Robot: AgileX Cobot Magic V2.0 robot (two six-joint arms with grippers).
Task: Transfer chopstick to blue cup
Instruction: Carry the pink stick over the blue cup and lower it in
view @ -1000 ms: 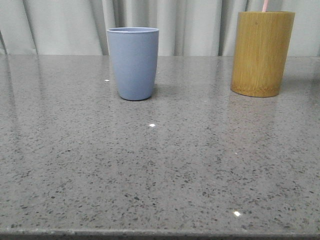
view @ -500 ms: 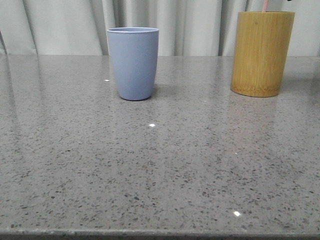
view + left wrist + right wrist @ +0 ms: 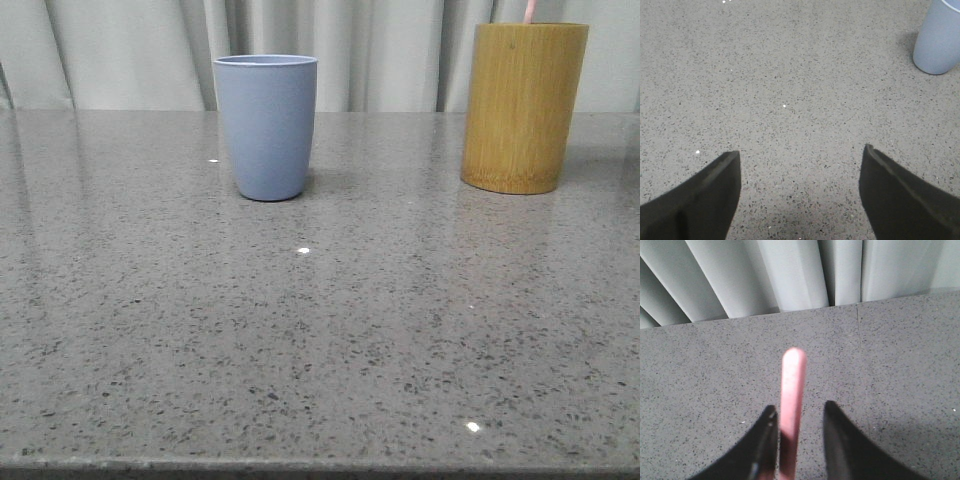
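The blue cup [image 3: 266, 125] stands upright at the back of the table, left of centre; it also shows in the left wrist view [image 3: 940, 40]. One pale pink chopstick [image 3: 530, 10] sticks up out of the yellow-brown bamboo holder [image 3: 523, 105] at the back right. In the right wrist view the chopstick [image 3: 792, 390] stands between the jaws of my right gripper [image 3: 800, 407]. It touches one finger, and a gap shows to the other. My left gripper [image 3: 801, 151] is open and empty over bare table, well short of the blue cup. Neither gripper shows in the front view.
The grey speckled stone table [image 3: 320, 330] runs to a front edge at the bottom of the front view. Pale curtains [image 3: 130, 50] hang behind the back edge. The cup and the holder stand about a cup's width and a half apart.
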